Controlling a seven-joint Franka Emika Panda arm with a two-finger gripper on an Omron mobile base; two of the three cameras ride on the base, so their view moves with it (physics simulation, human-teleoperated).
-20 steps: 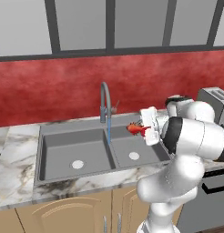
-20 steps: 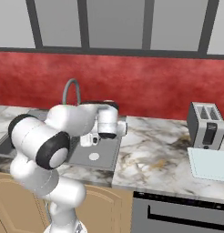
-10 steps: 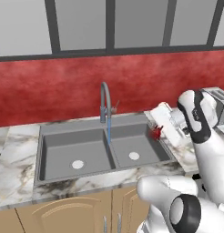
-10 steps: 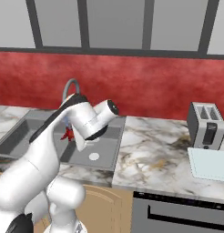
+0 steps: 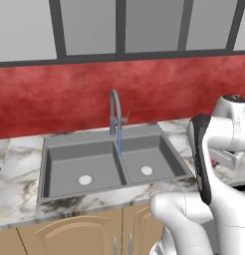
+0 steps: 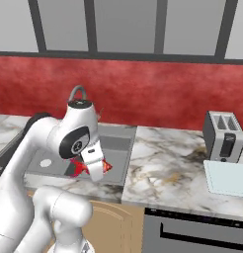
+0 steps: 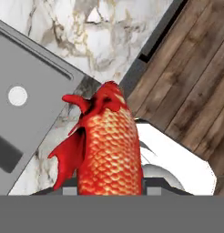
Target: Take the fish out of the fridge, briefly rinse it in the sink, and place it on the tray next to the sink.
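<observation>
Marble counter and red backsplash frame the two-basin sink, whose faucet runs a thin blue stream. From the right side, the gripper is clamped on the fish at the sink's front edge; a moment ago it hung over the basin. Up close, the fish's scaled body looks slippery and light, best held mid-body. The tray waits beside the toaster.

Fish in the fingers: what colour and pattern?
Red-orange fish with a scale pattern and red fins, clearest in the hand view.
</observation>
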